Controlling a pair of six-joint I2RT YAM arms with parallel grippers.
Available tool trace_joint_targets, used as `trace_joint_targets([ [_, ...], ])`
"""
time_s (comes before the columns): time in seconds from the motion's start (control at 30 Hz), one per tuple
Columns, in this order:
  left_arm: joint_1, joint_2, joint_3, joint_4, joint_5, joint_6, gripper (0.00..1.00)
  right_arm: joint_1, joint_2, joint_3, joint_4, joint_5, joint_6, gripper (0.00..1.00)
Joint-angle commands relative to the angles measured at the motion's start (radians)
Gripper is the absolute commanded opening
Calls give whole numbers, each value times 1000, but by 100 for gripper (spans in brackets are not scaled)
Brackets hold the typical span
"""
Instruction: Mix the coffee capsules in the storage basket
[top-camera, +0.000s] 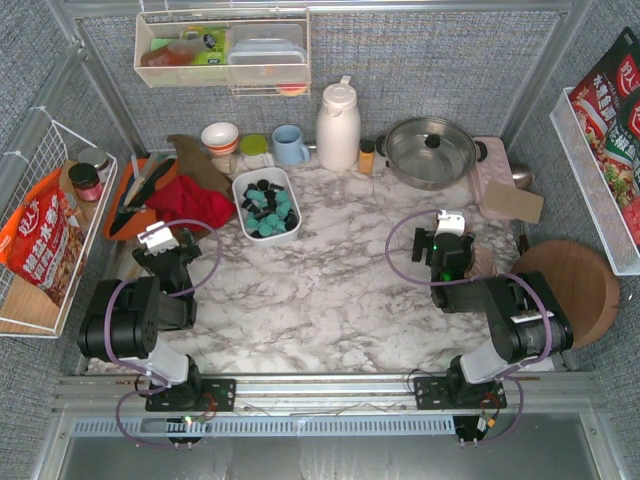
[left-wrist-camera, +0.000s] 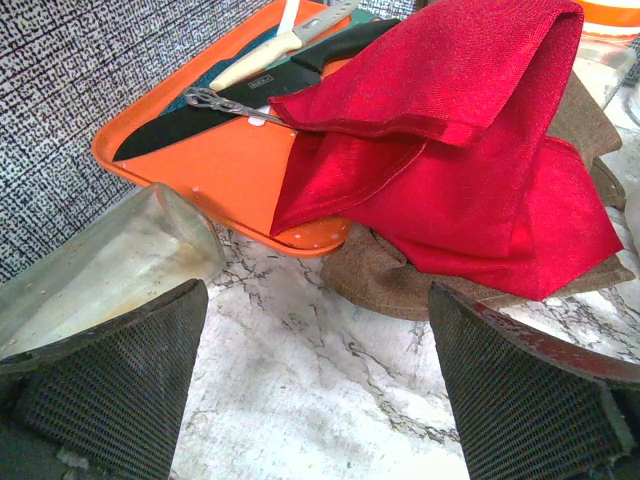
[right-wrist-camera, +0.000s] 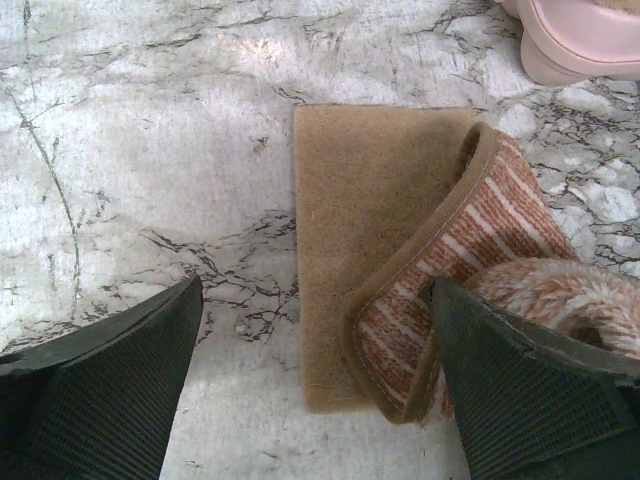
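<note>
At back left of the grey-veined white marble surface (top-camera: 330, 290) stands the small white rectangular plastic storage basket (top-camera: 238, 192), upright. The teal and black cup-shaped coffee capsules (top-camera: 270, 208) lie inside it in a loose heap. Black ones sit mostly at the far end and teal ones through the middle, with a few black among them.

Left claw (left-wrist-camera: 315, 300): to the left of the basket and apart from it. Fingers spread wide, nothing between them, bare marble below. Just ahead are a flat orange plastic tray (left-wrist-camera: 230, 170) carrying a black-bladed knife (left-wrist-camera: 190, 128), and a folded red cloth (left-wrist-camera: 470, 150) resting on a brown cloth (left-wrist-camera: 390, 285).

Right claw (right-wrist-camera: 318, 300): on the right side of the surface, well apart from the basket. Fingers spread wide, holding nothing. Below lies a tan felt mat (right-wrist-camera: 370, 220), partly covered by a striped cloth.
</note>
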Motion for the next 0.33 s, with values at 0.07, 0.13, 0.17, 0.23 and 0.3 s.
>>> trace_joint_targets([
  [0.07,0,0,-1,15,9,-8,99,-3,-4,15,-4,-10,8,99],
  [0.13,0,0,0,14,9,-8,99,-15,-4,21,-20,-38,14,99],
  [0.17,-1,-1,-1,15,9,-8,99,-25,-5,27,-33,-63,19,99],
  [0.23,1,-1,-1,13,9,-8,99,-42,-8,31,-44,-89,23,99],
  [0.3,1,0,-1,15,9,-8,99,-42,-10,28,-40,-90,22,99],
])
